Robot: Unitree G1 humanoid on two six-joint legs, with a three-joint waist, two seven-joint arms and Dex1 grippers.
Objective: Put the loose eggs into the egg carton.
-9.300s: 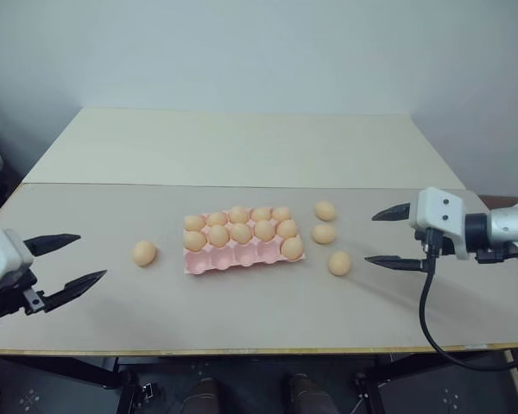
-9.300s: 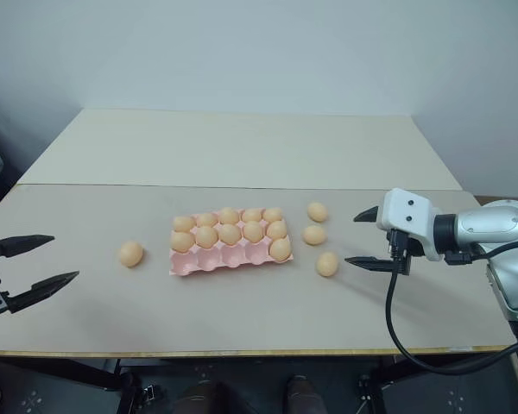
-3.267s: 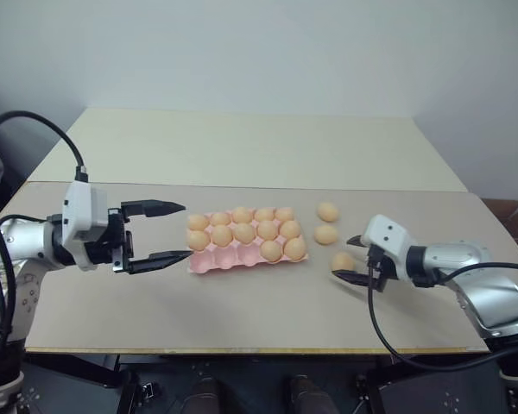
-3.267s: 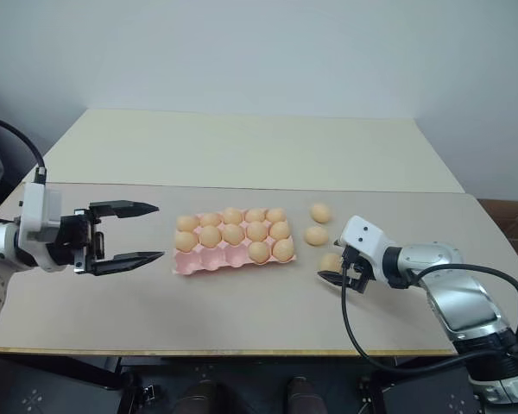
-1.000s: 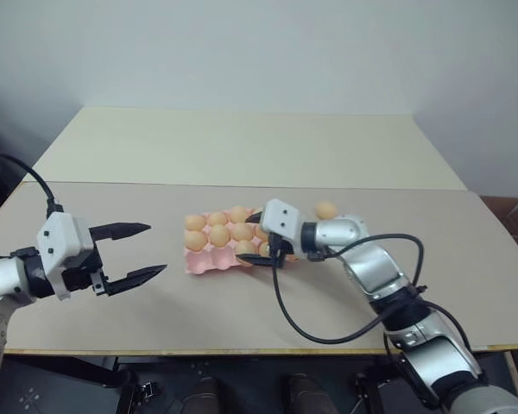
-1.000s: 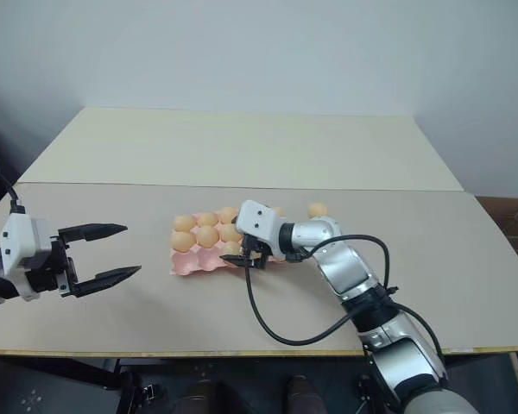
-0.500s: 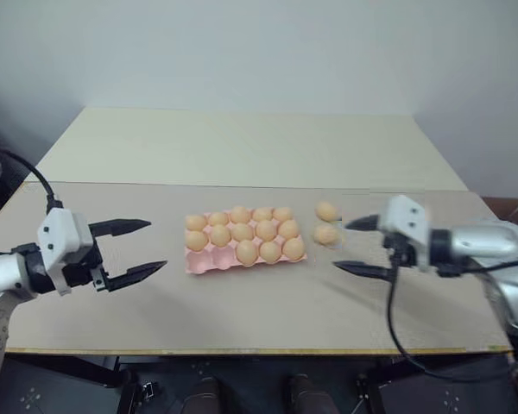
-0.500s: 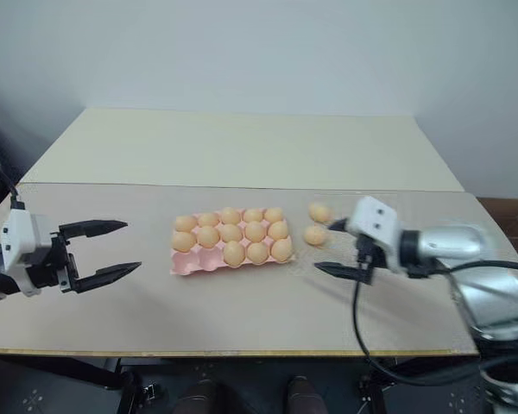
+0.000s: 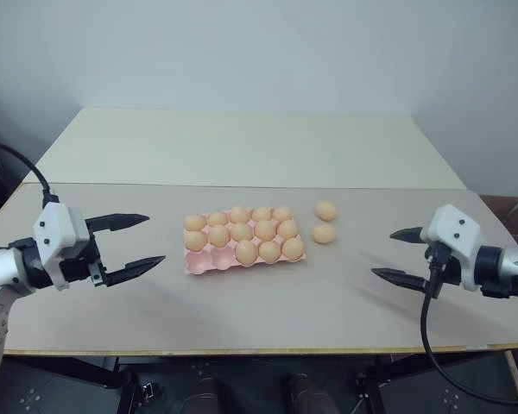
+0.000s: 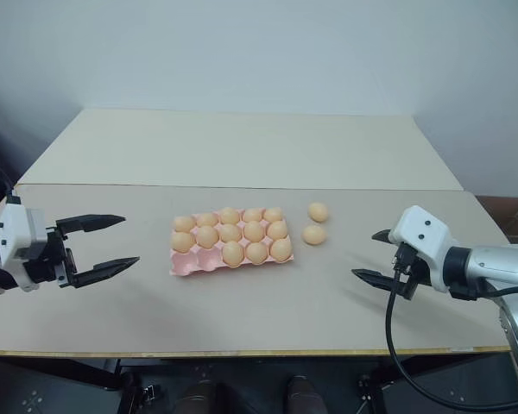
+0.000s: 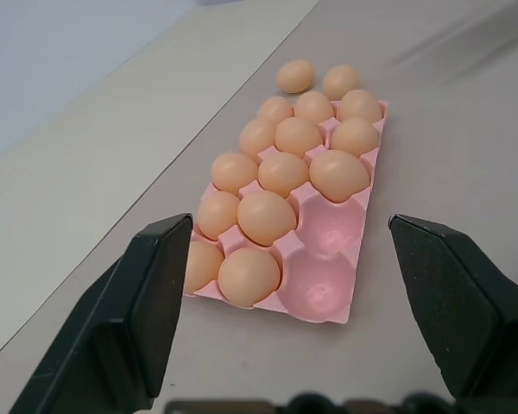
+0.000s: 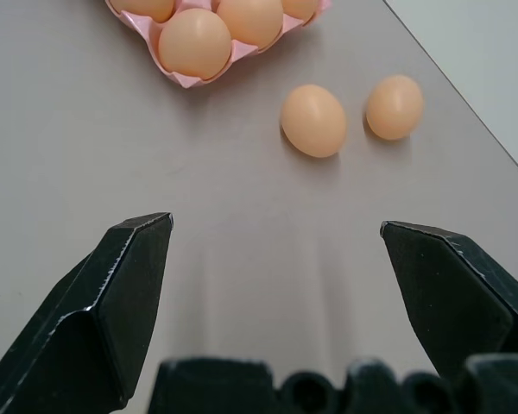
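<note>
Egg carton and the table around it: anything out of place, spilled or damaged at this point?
Nothing spilled or damaged. Two loose eggs lie on the table just right of the egg carton. The carton sits flat with two empty cups at its near left end; its other cups are filled. Both grippers hover open and empty.

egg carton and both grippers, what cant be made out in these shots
- egg carton: in the left wrist view the eggs cover most cups; only two front cups show bare.
- egg carton in the right wrist view: cut off by the picture's edge, one corner shows.
- left gripper and right gripper: both open; in the wrist views their finger bases run past the picture's edge.
- two loose eggs: undersides hidden against the table.
</note>
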